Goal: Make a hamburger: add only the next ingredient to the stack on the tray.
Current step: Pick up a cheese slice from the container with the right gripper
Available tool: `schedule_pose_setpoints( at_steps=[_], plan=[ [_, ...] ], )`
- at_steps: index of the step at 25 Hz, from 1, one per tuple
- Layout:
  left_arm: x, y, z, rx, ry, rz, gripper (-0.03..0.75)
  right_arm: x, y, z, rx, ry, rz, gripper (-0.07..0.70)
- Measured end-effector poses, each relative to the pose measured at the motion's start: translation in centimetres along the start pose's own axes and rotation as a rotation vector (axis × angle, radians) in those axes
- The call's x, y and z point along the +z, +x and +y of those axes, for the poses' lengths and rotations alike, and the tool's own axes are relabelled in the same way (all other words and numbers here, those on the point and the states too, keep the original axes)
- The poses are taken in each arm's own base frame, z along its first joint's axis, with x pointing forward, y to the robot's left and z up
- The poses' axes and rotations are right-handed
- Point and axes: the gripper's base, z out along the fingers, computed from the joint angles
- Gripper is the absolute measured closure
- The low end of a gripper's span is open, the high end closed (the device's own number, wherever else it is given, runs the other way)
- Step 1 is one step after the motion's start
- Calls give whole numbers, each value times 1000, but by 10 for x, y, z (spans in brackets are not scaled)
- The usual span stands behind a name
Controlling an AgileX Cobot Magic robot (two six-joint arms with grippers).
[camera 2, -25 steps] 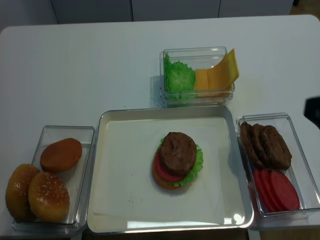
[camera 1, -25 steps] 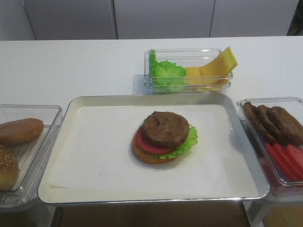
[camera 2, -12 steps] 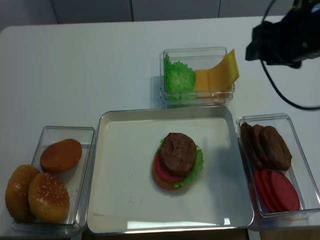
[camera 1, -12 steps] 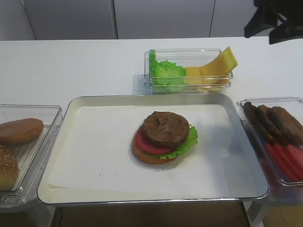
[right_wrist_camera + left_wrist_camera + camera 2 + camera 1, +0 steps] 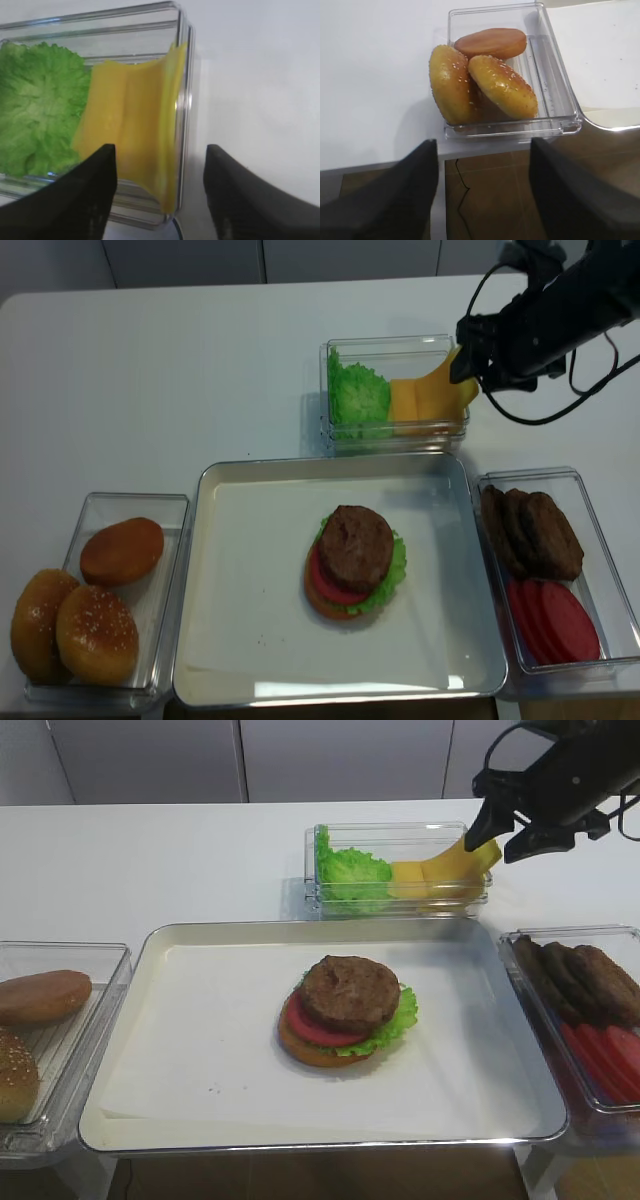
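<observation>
R gripper (image 5: 159, 192) spread wide, empty, over cheese slice (image 5: 131, 125) in far bin (image 5: 183, 60) | L gripper (image 5: 482, 192) spread, idle | risk: slices overlap, may lift two, or jaw snags bin wall

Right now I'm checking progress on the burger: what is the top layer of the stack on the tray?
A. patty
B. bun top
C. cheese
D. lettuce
A: the brown patty tops the stack on the tray; the cheese is still in its bin.
</observation>
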Motion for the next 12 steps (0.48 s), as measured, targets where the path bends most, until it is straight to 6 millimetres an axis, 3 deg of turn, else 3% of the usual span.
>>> schedule_pose_setpoints(
  at_steps=[5, 12],
  plan=[
    [0, 0, 0, 0, 0, 0, 287, 3, 0, -1, -14, 1, 8, 234],
    [0, 0, 0, 0, 0, 0, 287, 3, 2, -1, -23, -5, 25, 494]
  ],
)
